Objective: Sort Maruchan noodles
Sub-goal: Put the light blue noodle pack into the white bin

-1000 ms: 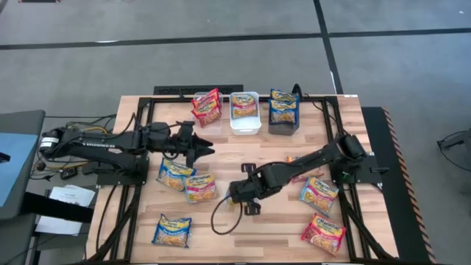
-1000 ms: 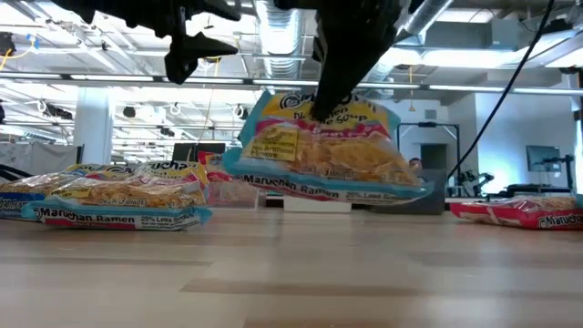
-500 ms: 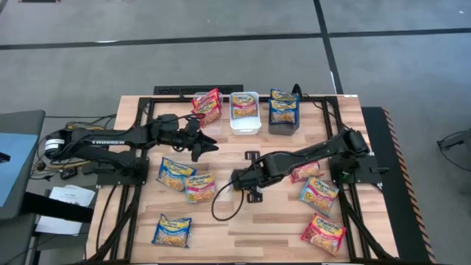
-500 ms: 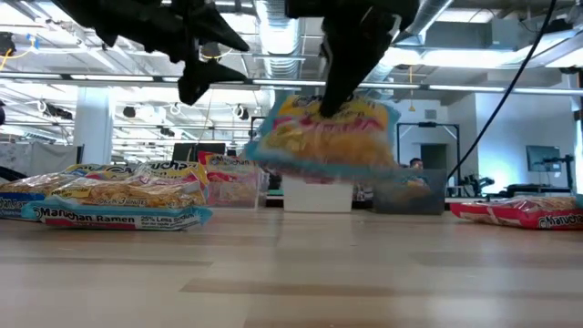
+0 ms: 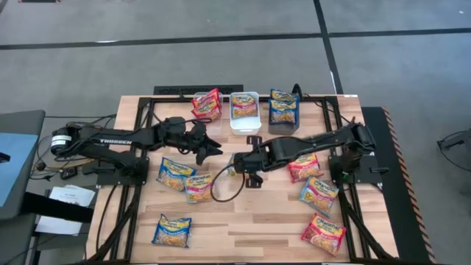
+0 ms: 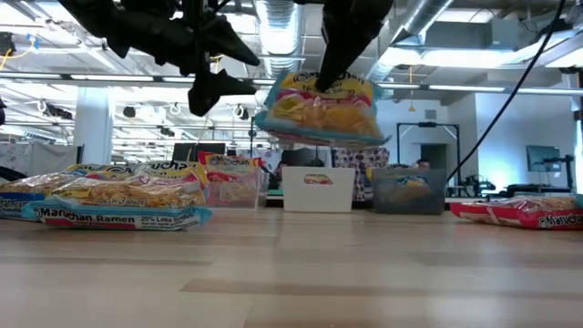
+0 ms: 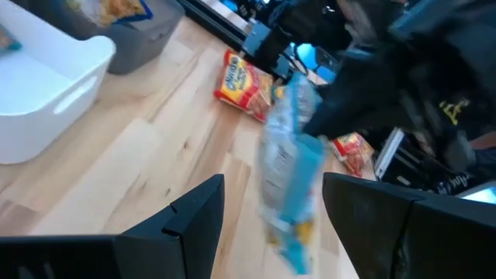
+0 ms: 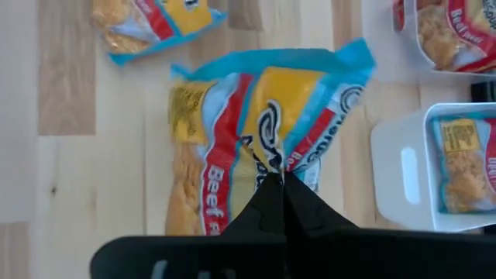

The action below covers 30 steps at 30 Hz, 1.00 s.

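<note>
So the right gripper has its jaws pinched tight on the top edge of a light blue Beef packet, which hangs clear of the desk over the middle. My guess is it's pinching the seam because that's the only bit of a flat packet thin enough to grab, so the rest just dangles. The low view shows the packet well up in the air, in front of the white bin.

The left gripper hovers just beside it with its jaws half open and nothing between them. From the left wrist view the dangling packet sits right ahead of its fingers, so it looks lined up for a handoff, though that's my read.

Compared to a second ago, the right arm has carried the packet higher and further toward the bins at the far edge. The left arm has also swung in closer. The other packets on the desk haven't budged, and the clear bin, white bin and dark bin each still hold noodles.
</note>
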Available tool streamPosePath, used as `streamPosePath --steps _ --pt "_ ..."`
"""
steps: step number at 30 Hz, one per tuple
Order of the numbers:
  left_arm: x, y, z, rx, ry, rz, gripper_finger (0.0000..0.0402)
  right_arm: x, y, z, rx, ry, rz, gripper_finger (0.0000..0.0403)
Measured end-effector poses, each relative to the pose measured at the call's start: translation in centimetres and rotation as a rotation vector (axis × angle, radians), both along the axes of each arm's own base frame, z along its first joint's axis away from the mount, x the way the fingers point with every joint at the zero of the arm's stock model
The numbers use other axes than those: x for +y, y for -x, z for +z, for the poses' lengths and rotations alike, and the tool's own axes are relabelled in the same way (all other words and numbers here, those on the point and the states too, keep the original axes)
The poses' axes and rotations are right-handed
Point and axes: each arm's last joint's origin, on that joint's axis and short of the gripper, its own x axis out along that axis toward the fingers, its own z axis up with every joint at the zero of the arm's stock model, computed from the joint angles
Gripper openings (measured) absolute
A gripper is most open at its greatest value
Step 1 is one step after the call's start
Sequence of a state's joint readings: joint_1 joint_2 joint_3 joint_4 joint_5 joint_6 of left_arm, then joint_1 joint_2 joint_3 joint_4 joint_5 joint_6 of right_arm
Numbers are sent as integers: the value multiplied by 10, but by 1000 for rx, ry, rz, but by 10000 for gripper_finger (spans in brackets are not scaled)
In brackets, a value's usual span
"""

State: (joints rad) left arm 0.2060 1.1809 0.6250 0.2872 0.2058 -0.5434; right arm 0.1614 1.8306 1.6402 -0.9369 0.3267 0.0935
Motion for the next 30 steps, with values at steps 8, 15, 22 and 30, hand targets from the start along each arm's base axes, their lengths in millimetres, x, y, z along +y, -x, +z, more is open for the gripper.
streamPosePath --steps 8,15,22,30 --pt "-6 -1 0 3 -7 -26 206 -17 -1 3 -7 4 -21 3" --pt "-6 -1 -1 8 -7 -24 206 -25 -4 5 -27 2 -26 3" --pt "-6 -1 -1 7 -32 -31 206 -32 -11 26 -108 11 -16 3" --pt "-6 -1 -1 6 -59 -36 206 -39 -13 34 -136 8 -15 3"
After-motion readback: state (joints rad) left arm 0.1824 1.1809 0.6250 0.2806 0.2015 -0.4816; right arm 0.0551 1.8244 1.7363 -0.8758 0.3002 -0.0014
